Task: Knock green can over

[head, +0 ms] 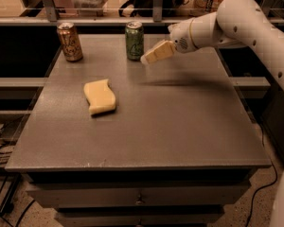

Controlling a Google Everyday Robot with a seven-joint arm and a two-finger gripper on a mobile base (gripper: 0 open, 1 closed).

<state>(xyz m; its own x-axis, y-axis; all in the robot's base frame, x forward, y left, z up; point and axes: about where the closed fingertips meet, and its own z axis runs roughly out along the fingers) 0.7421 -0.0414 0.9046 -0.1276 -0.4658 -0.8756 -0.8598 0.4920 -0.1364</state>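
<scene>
Nearest the camera, the grey table [180,141] is showing a bare front edge, and a little further in a yellow sponge [100,96] is lying flat, well apart from everything else. Beyond that, the gripper [145,59] is hovering low over the far half of the table. It is reaching in on the white arm [236,18] from the side away from the sponge, wide open, though looking like one tan wedge, and holding nothing.

The green can [134,40] is standing upright just past the wedge's tip, near the back edge, with its long axis vertical. The tip is pointing at the can's lower body from the side and slightly from the front. Whether it is already touching the can or sitting just beside it is hard to tell.

A sideways push onward, probably higher up the body, would likely tip the can toward the copper can [69,41], which is standing further along the same back edge.
</scene>
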